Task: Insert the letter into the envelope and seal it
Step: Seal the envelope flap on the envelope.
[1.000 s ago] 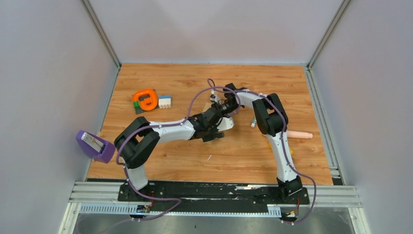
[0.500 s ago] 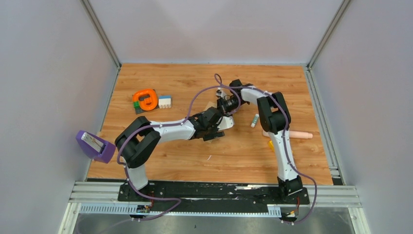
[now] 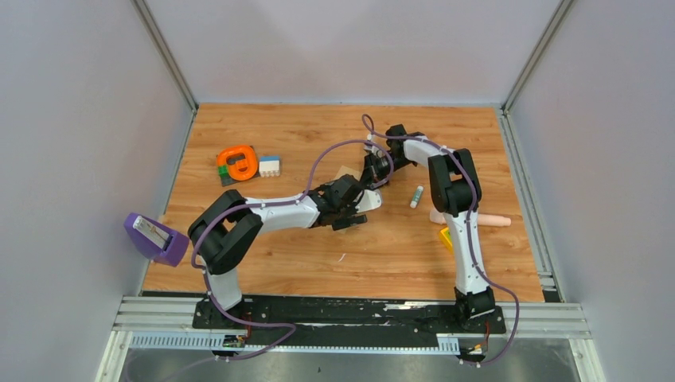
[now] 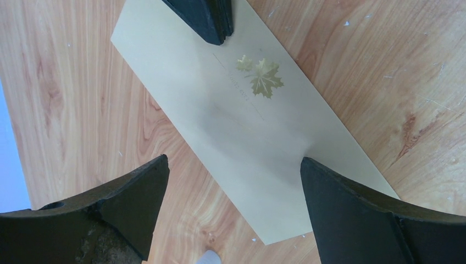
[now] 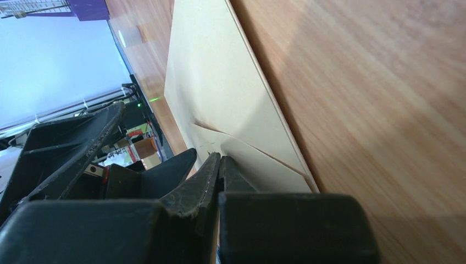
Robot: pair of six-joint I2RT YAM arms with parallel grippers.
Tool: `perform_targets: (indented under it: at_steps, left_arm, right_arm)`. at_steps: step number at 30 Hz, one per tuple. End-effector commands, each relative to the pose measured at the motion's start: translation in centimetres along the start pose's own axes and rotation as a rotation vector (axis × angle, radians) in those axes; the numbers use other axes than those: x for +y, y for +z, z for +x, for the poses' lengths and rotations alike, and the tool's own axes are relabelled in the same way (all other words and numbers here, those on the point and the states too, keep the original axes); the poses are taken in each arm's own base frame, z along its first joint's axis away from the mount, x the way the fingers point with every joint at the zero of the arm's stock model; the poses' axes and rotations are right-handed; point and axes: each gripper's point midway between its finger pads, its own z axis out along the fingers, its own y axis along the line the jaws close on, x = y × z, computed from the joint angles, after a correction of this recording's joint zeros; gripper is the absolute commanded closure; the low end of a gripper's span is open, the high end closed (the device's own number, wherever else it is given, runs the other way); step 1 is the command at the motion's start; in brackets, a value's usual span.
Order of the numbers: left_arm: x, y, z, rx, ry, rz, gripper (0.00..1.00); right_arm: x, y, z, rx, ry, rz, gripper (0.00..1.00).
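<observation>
Cream envelope (image 4: pixel 242 126), far end cut off, pressed by shut right end effector (image 5: pixel 220 158); left end effector (image 4: pixel 233 162) gapes empty.

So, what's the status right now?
Left claw open, straddling envelope. Right claw shut, pressing on envelope's flap. Envelope flat on table, flap folded over. Nothing blocking.

Table (image 3: pixel 382 263): wood-grain top is lying under soft, even light.
Walls (image 3: pixel 342 48): plain pale grey panels are closing in the left, back and right sides.
Posts (image 3: pixel 165 54): metal uprights are rising at both back corners.
Rails (image 3: pixel 151 316): aluminium bars are running along the near edge, carrying a black plate (image 3: pixel 350 310).
</observation>
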Motion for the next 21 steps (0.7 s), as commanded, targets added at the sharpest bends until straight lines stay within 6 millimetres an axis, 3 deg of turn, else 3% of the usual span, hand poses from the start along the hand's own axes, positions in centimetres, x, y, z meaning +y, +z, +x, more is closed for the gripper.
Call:
perform_targets:
  at_steps: [1, 7, 9, 11, 13, 16, 21]
  left_arm:
    - [-0.3, -0.1, 0.7, 0.032, -0.012, 0.034, 0.00]
    - [5.0, -4.3, -2.5, -0.153, -0.209, 0.051, 0.00]
    - [7.3, -5.2, -2.3, -0.187, -0.272, 0.020, 0.00]
    - [9.6, -5.3, -0.9, -0.166, -0.315, -0.051, 0.00]
    - [10.8, -4.9, 0.4, -0.120, -0.328, -0.106, 0.00]
    - [10.5, -3.5, 2.1, -0.059, -0.328, -0.126, 0.00]
    - [8.3, -0.8, 4.2, 0.033, -0.319, -0.078, 0.00]
  right_arm:
    - [-3.4, 0.1, -1.0, -0.037, -0.037, 0.118, 1.00]
    - [-3.4, 0.3, -0.9, -0.033, -0.037, 0.107, 1.00]
    - [-2.9, 0.2, -1.1, -0.035, -0.043, 0.086, 1.00]
    - [-2.0, 0.0, -1.3, -0.039, -0.055, 0.059, 1.00]
    - [-1.1, -0.3, -1.6, -0.046, -0.072, 0.037, 1.00]
    - [0.3, -0.7, -1.9, -0.051, -0.092, 0.006, 1.00]
    - [2.9, -1.3, -1.9, -0.056, -0.134, -0.041, 1.00]
